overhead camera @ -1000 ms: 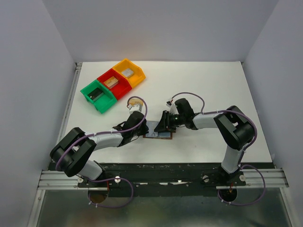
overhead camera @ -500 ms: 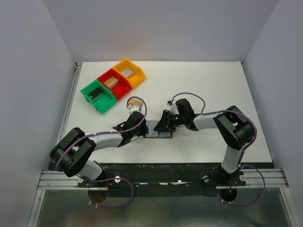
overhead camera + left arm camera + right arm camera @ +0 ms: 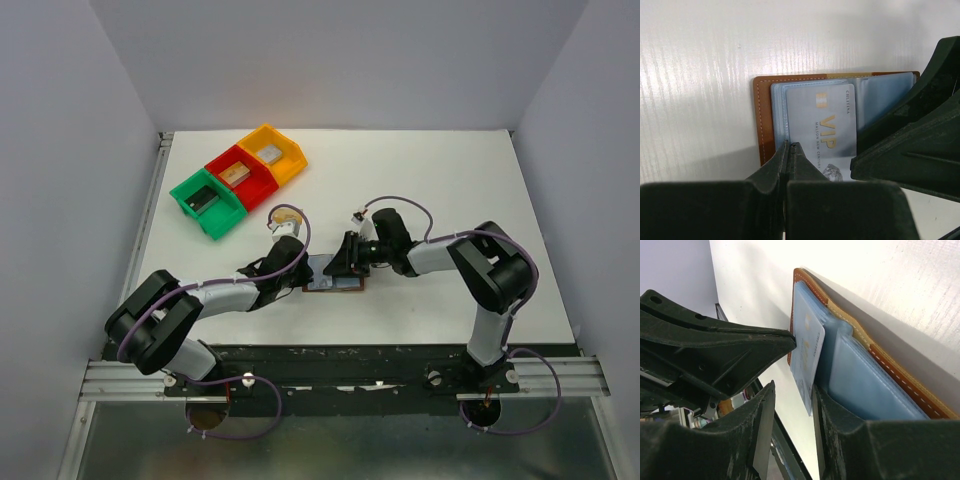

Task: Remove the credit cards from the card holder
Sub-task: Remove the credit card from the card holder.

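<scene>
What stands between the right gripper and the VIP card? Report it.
Nothing visible. The card juts from the holder into the gap between the right gripper's open fingers. The shut left gripper sits beside the card, not in that gap.

Left gripper (image 3: 298, 270) and right gripper (image 3: 344, 264) meet at the card holder (image 3: 336, 285).

Black-and-grey arms (image 3: 225, 295), purple cables (image 3: 400, 198)

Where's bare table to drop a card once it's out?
Widest bare table: far right, between the yellow bin and the right edge. Also the near strip between the card holder and the base of the right arm. Crowded: centre, where left gripper and right gripper meet, and the far-left bins.
</scene>
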Tool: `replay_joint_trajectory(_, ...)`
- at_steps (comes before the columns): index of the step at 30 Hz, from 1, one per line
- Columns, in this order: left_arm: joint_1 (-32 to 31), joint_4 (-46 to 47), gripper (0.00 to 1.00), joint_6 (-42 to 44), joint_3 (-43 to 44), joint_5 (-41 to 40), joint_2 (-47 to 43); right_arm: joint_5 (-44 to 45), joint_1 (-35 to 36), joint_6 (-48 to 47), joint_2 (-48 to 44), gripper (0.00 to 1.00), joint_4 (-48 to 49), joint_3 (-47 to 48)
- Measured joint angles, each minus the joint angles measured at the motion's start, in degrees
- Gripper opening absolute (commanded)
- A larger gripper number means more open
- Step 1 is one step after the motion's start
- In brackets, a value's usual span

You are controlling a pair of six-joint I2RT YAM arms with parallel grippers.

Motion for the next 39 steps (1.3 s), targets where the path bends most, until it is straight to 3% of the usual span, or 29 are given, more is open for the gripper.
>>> replay_joint_trajectory(31,-0.1,4.0,0.00,3.4,-1.2,1.5,0.2,-2.1,0.0,2.6,4.3,0.43,1.0,3.2)
replay_joint_trajectory(39,-0.1,4.3,0.02,3.5,-1.3,1.5,0.3,-2.5,0.0,2.6,4.9,0.40,1.3,3.5)
